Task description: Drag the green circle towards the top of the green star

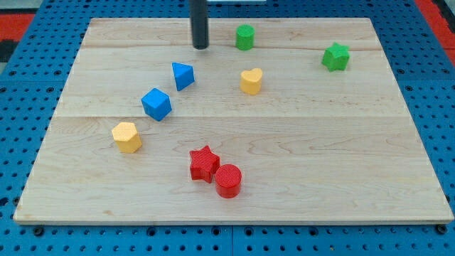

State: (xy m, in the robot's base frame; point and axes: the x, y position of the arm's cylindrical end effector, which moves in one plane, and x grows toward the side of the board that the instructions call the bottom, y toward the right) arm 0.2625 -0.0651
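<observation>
The green circle (pixel 245 37) is a small cylinder standing near the view's top, just right of centre. The green star (pixel 335 57) lies at the upper right of the wooden board (pixel 341 142), well to the right of the circle and slightly lower. My tip (pixel 200 47) rests on the board at the lower end of the dark rod, a short way to the left of the green circle and not touching it.
A yellow heart (pixel 251 81) lies below the green circle. A blue triangle (pixel 183 75) and a blue cube (pixel 156 104) lie left of centre. A yellow hexagon (pixel 126 137) is at the left. A red star (pixel 204 163) touches a red circle (pixel 228 180) near the bottom.
</observation>
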